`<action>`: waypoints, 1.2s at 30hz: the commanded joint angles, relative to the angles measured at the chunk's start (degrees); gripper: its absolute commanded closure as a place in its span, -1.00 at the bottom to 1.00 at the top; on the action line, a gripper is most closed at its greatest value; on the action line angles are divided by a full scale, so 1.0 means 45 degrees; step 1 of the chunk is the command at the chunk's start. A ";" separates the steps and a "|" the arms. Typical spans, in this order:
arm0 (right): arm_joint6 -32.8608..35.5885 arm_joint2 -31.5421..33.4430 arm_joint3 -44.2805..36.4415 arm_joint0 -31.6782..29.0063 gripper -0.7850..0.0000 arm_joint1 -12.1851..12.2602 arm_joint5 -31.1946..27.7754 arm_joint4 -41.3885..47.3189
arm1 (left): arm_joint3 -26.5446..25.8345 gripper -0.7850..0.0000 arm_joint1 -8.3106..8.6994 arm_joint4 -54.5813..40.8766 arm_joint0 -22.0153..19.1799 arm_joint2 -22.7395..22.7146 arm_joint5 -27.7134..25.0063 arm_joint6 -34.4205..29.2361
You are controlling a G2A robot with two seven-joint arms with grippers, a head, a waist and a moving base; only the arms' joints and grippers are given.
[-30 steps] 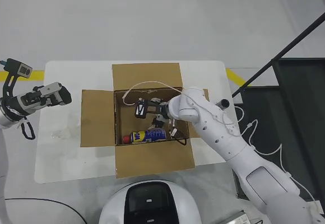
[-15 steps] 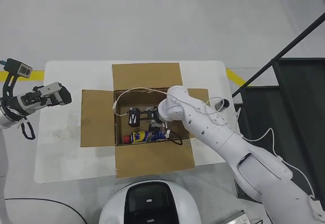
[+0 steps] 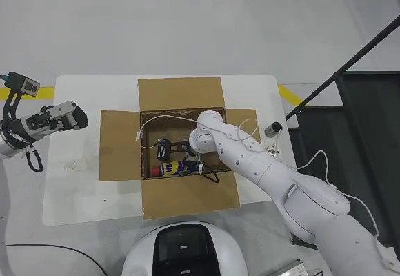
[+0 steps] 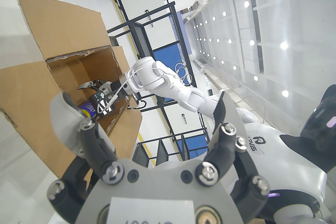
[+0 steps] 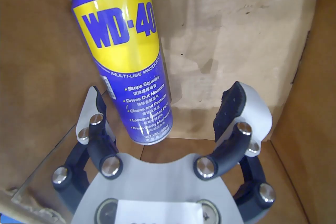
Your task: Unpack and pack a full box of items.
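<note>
The right hand (image 5: 162, 93), fingers apart, sat low in the box (image 3: 121, 155). The can (image 5: 123, 51) lay on the box floor by one wall, off-centre between the fingers. A good grasp needed centring before closing. The left hand (image 4: 144, 109), also apart, hung over the counter (image 3: 83, 186).

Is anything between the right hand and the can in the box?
Nothing visible does. The open right hand is inside the box, and the can lies on bare cardboard directly before it.

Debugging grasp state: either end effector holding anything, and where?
Nothing held. Right end effector open inside the box, straddling the base of the spray can, unclamped. Left end effector open, empty.
</note>
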 commanded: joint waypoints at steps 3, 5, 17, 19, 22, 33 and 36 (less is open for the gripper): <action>-0.0364 -0.0283 0.0739 0.0186 -1.00 -0.0279 0.0237 -0.0139 | 0.0000 -1.00 0.0000 0.0000 0.0000 0.0000 0.0000 0.0000; -0.0515 -0.0411 0.1043 0.0281 -1.00 -0.0416 0.0335 -0.0220 | 0.0000 -1.00 0.0000 0.0000 0.0000 0.0000 0.0000 0.0000; -0.0978 -0.0834 0.2367 0.0688 1.00 -0.1026 0.0542 -0.0496 | 0.0000 -1.00 0.0000 0.0000 0.0000 0.0000 0.0000 0.0000; -0.1013 -0.0832 0.2418 0.0750 1.00 -0.1070 0.0517 -0.0518 | 0.0000 -1.00 0.0000 0.0000 0.0000 0.0000 0.0000 0.0000; -0.1103 -0.0728 0.2415 0.0822 1.00 -0.1060 0.0563 -0.0540 | 0.0000 -1.00 0.0000 0.0000 0.0000 0.0000 0.0000 0.0000; -0.1236 0.0571 0.0729 0.0475 1.00 -0.0135 0.0933 -0.0938 | 0.0000 -1.00 0.0000 0.0000 0.0000 0.0000 0.0000 0.0000; -0.1451 0.1328 -0.0483 0.0014 1.00 0.0397 0.0853 -0.1190 | 0.0000 -1.00 0.0000 0.0000 0.0000 0.0000 0.0000 0.0000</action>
